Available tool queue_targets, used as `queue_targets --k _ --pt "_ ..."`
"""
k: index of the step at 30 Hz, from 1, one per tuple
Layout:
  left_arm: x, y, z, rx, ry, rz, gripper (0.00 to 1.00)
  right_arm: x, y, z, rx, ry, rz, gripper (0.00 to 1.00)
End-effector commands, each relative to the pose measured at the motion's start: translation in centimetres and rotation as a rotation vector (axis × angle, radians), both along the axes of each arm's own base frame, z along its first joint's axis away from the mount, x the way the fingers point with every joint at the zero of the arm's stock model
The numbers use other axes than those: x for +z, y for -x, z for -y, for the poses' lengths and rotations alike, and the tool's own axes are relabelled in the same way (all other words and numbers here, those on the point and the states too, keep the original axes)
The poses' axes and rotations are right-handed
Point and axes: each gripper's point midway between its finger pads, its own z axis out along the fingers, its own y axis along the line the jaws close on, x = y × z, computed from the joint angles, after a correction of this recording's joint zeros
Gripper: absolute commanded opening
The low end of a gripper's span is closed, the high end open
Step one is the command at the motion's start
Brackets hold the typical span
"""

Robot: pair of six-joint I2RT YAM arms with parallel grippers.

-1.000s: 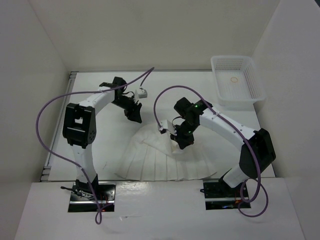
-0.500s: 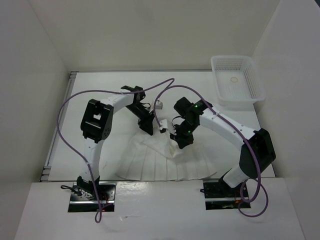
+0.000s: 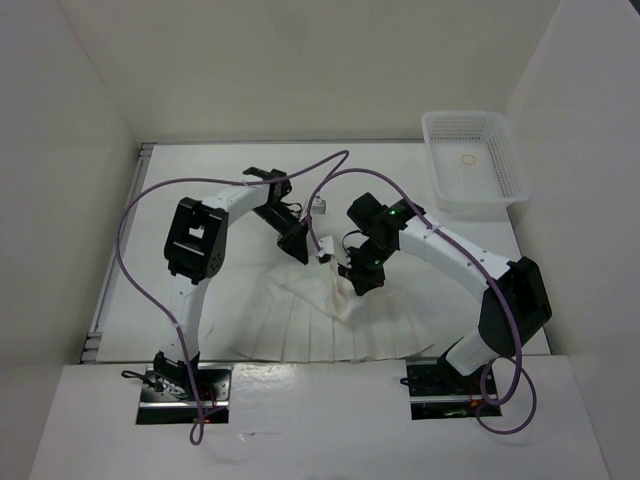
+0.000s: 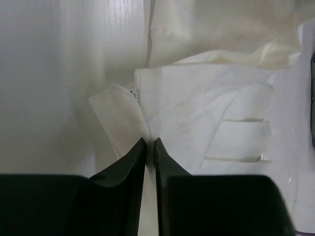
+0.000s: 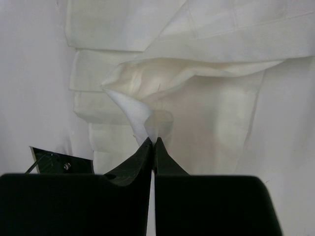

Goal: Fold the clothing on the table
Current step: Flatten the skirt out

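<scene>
The clothing, a white pleated skirt, lies fanned out on the table near the front edge. Its narrow waistband end points toward the back. My left gripper sits at the waistband's left corner. In the left wrist view its jaws are pinched together on the skirt's edge, just below a small zipper pull. My right gripper is shut on the right part of the waistband. The right wrist view shows a raised curl of fabric caught between its tips.
A white perforated basket stands at the back right corner with a small ring inside. Purple cables loop above both arms. White walls enclose the table on three sides. A black arm-base plate shows at lower left in the right wrist view.
The left arm has swung right from the back-left of the table to the skirt's waistband, and its jaws have closed on the fabric. The right gripper has kept its hold, barely moving.
</scene>
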Motion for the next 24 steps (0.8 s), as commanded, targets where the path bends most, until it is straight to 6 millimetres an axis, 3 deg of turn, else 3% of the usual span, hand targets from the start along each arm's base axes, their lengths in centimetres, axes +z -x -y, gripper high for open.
queue_targets --k 1,8,12,16,21,22,23,24 --pt "-0.2 0.3 0.7 -0.002 0.054 -0.032 0.17 0.9 -0.2 -0.5 -0.01 -0.055 0.031 0.03" --pt "-0.3 -0.2 0.9 0.026 0.054 -0.025 0.0 1.1 -1.2 -0.7 -0.023 -0.058 0.08 0.03" --pt "0.8 -2.9 -0.3 0.11 0.064 0.025 0.0 1.4 -3.6 -0.5 -0.102 -0.063 0.155 0.02" --pt "1.8 -6.3 -2.0 0.198 0.069 0.089 0.0 2.5 -9.8 0.9 -0.286 -0.07 0.299 0.0" --pt "4.4 -11.2 -5.4 0.336 0.068 0.178 0.0 4.3 -18.4 3.9 -0.516 -0.058 0.445 0.0" --pt "4.5 -12.0 -5.9 0.356 0.071 0.183 0.0 3.2 -19.4 4.1 -0.53 -0.034 0.438 0.0" --pt "5.0 -13.1 -7.0 0.39 0.065 0.207 0.0 4.1 -21.2 4.5 -0.567 -0.046 0.469 0.0" --pt "5.6 -14.1 -7.3 0.412 0.071 0.217 0.0 2.9 -22.1 4.9 -0.591 -0.013 0.455 0.0"
